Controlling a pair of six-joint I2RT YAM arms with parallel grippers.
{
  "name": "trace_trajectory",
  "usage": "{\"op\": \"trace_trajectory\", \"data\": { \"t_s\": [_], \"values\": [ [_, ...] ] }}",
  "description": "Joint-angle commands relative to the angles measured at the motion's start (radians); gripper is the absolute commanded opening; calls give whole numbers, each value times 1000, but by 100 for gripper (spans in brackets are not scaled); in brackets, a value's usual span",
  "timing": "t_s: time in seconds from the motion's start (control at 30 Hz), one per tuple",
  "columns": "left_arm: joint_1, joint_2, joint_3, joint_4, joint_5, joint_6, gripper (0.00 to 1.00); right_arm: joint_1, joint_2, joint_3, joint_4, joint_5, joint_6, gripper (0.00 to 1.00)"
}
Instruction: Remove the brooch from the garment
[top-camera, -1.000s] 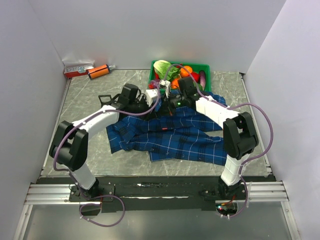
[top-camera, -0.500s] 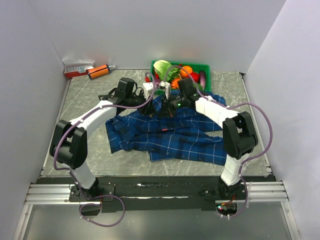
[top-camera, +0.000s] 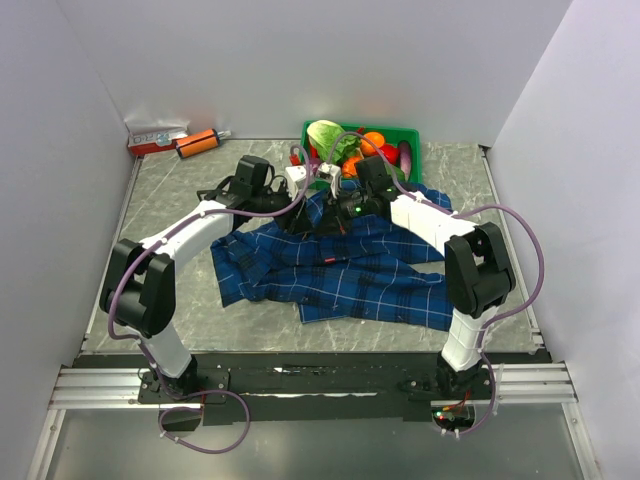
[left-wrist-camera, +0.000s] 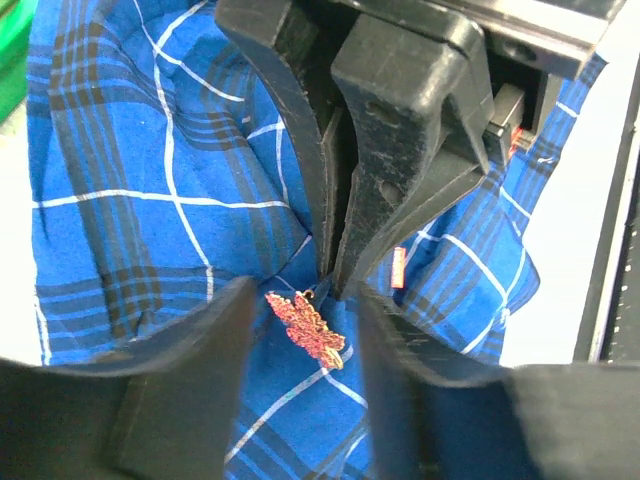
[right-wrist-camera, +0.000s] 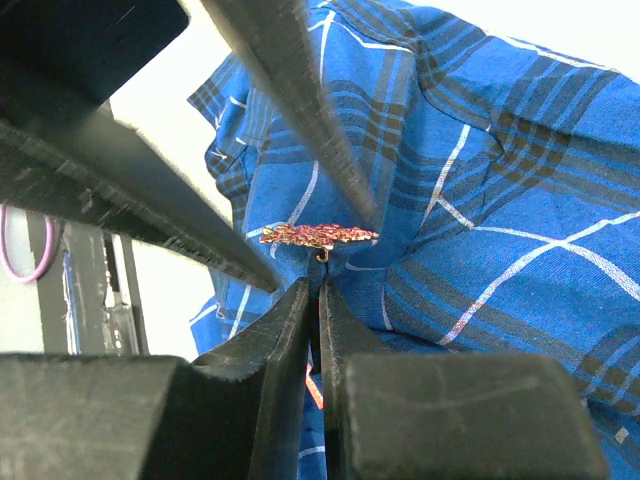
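The dark blue plaid garment (top-camera: 350, 270) lies across the middle of the table. The brooch (left-wrist-camera: 305, 328), a small gold-pink leaf shape, is held above it by my right gripper and also shows in the right wrist view (right-wrist-camera: 318, 235). My right gripper (right-wrist-camera: 316, 288) is shut on the thin lower end of the brooch, and it shows in the top view (top-camera: 338, 214). My left gripper (left-wrist-camera: 305, 295) is open, with one finger on each side of the brooch and neither touching it. In the top view my left gripper (top-camera: 305, 212) meets the right one over the cloth.
A small red tag (left-wrist-camera: 398, 267) is sewn to the fabric near the brooch. A green basket (top-camera: 412, 135) of vegetables stands close behind the grippers. An orange bottle (top-camera: 197, 144) and a red-and-white box (top-camera: 155, 138) lie at the back left. Walls close in on three sides.
My left gripper has moved up a little. The right gripper has held still, shut on the brooch.
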Motion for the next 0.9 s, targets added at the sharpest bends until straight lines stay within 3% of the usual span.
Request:
{"op": "trace_trajectory", "data": {
  "t_s": [0.0,0.13,0.33,0.87],
  "values": [
    [2,-51,-2,1,17,3,56,7,3,21,19,-20,27,16],
    [-1,-77,-30,-16,0,33,60,4,11,25,15,-25,25,16],
    [-15,-68,-57,-6,-107,61,54,4,11,29,11,-26,27,16],
    [-17,-25,-28,-48,-118,95,18,4,16,35,4,-31,22,16]
  ]
}}
